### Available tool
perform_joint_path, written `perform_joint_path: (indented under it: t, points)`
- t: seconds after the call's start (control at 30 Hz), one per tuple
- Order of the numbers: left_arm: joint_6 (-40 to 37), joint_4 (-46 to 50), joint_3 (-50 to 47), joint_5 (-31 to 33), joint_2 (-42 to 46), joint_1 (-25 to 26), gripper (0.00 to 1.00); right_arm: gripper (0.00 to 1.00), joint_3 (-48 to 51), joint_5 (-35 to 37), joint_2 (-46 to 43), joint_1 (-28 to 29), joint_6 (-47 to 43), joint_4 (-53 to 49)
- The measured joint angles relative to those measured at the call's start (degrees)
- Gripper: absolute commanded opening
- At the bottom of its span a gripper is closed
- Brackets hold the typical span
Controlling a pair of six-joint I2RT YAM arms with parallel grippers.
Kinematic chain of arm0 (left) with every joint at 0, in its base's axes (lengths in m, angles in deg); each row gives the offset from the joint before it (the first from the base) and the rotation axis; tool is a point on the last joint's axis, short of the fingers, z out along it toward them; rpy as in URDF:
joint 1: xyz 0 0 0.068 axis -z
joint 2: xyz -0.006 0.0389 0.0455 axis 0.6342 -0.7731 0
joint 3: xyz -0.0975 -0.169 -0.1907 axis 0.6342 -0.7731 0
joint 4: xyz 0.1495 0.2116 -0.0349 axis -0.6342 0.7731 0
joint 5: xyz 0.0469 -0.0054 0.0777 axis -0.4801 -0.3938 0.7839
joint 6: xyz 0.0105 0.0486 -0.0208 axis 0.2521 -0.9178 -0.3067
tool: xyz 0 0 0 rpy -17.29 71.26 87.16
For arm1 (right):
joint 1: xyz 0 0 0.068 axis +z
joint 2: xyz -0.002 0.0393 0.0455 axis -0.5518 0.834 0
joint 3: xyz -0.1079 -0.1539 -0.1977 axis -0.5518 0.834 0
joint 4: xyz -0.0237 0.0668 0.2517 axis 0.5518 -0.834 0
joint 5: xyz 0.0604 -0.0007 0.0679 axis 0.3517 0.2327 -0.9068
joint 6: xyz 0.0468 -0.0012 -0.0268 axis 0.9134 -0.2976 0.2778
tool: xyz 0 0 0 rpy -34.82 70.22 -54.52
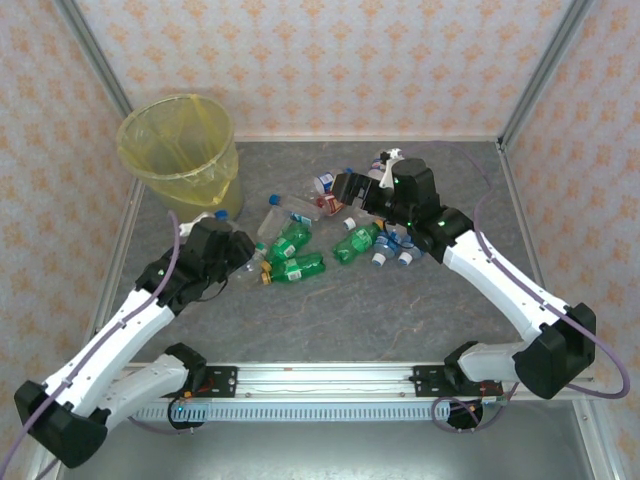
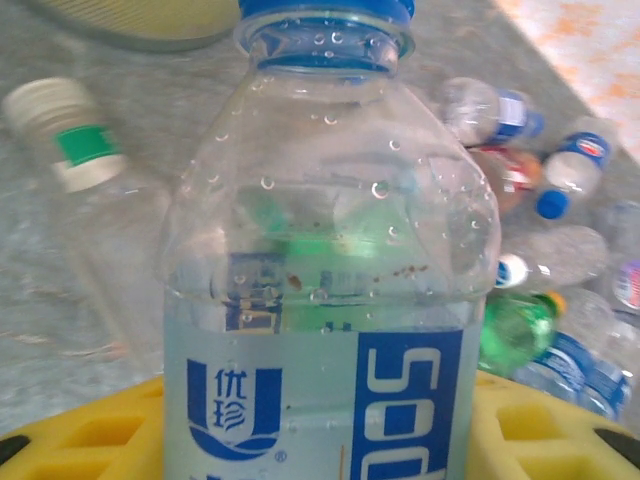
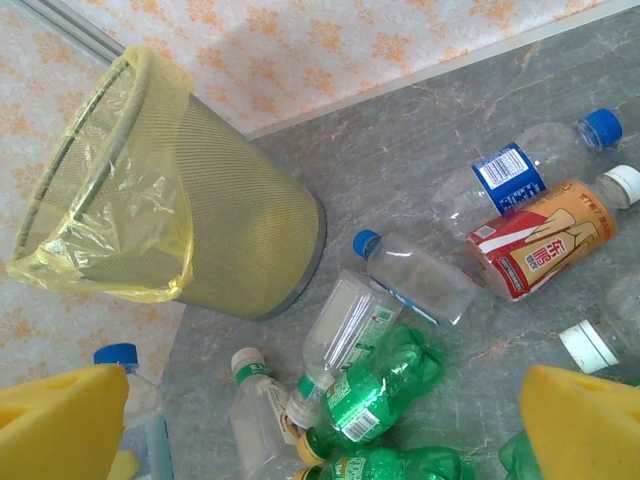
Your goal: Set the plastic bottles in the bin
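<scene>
Clear blue-capped bottle (image 2: 320,250) sits clamped in my left fingers (image 2: 95,430) near the bin (image 3: 235,230); my right fingers (image 3: 60,420) gape wide over the other bottles (image 3: 375,385).

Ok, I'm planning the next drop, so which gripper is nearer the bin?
Left. The left gripper, clamping a clear blue-capped bottle, sits just on the near side of the bin. The right gripper hovers open over the bottle pile, well off to the bin's right.

My arms (image 1: 110,335) — white shells, black joints and bases — each carry a purple cable (image 1: 175,250). My right gripper (image 3: 322,425) wears chunky yellow foam pads (image 3: 60,425).
</scene>
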Motion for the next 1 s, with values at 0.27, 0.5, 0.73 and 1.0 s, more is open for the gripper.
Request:
perform_joint_path:
  t: [0.27,0.5,0.73,1.0]
  points:
    - [-1.73,0.39,16.11,3.56,-8.61,3.61,0.54,1.0,-0.07,0.02,-0.44,0.15,-0.02,-0.81]
    - [-6.64,1.66,30.38,5.46,-14.19,-0.15,0.55,1.0,-0.07,0.0,-2.78,1.09,-0.02,-0.52]
    - [-11.43,1.84,35.34,3.72,-17.62,-11.87,0.55,1.0,-1.92,0.17,-2.78,6.01,-0.09,-0.46]
    - [-15.8,1.6,42.91,-1.01,-23.02,-24.9,0.54,1.0,-4.33,1.25,-1.88,8.33,-0.28,-0.44]
